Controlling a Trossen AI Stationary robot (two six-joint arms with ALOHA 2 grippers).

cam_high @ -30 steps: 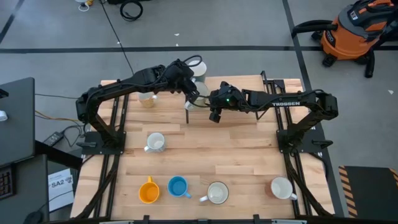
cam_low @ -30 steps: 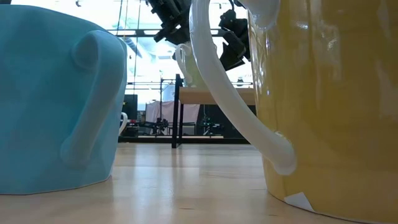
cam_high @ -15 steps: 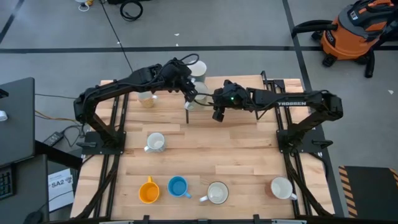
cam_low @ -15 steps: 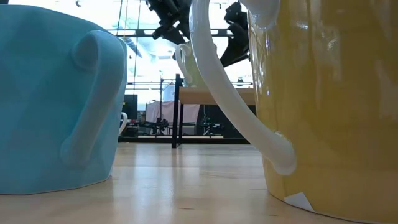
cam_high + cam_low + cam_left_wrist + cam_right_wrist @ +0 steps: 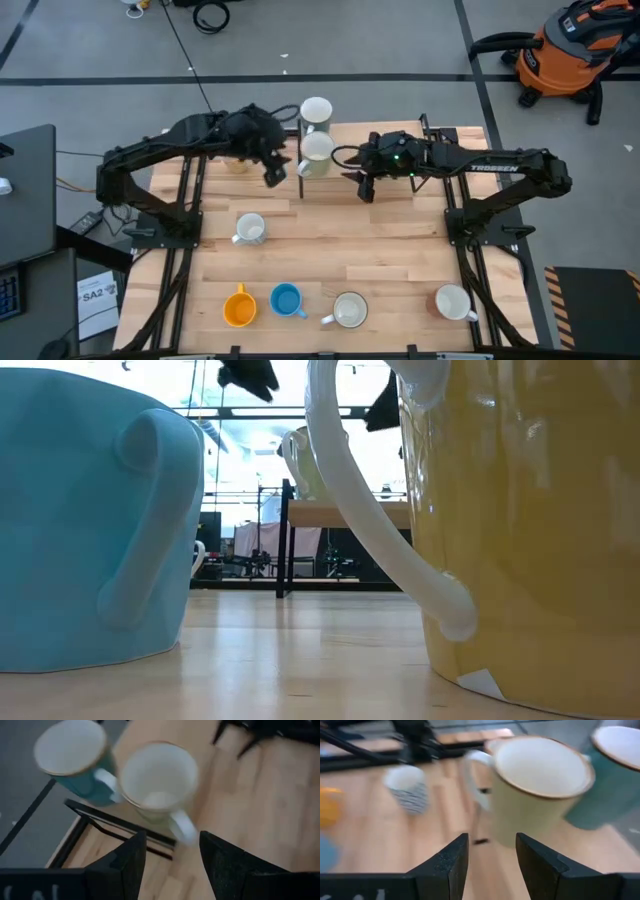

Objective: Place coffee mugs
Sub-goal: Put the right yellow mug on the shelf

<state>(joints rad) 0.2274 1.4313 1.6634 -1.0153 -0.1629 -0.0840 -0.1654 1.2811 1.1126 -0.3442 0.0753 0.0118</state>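
Note:
Two mugs stand side by side at the table's far middle, on a raised shelf with a black frame: a teal mug and a pale green mug. My left gripper hovers open just left of the pale green mug, whose handle points at it. My right gripper hovers open just right of that mug. The teal mug is behind it. In the low view the left gripper and the right gripper hang high either side of the pale green mug.
More mugs stand on the wooden table: a white striped one, an orange one, a blue one, a cream one and a white one along the near edge. Another mug sits under my left arm.
My left gripper has drawn back from the pale green mug toward the table's left and risen. My right gripper has backed off toward the right and risen too. The pale green mug has stayed on the shelf, now uncovered beside the teal one.

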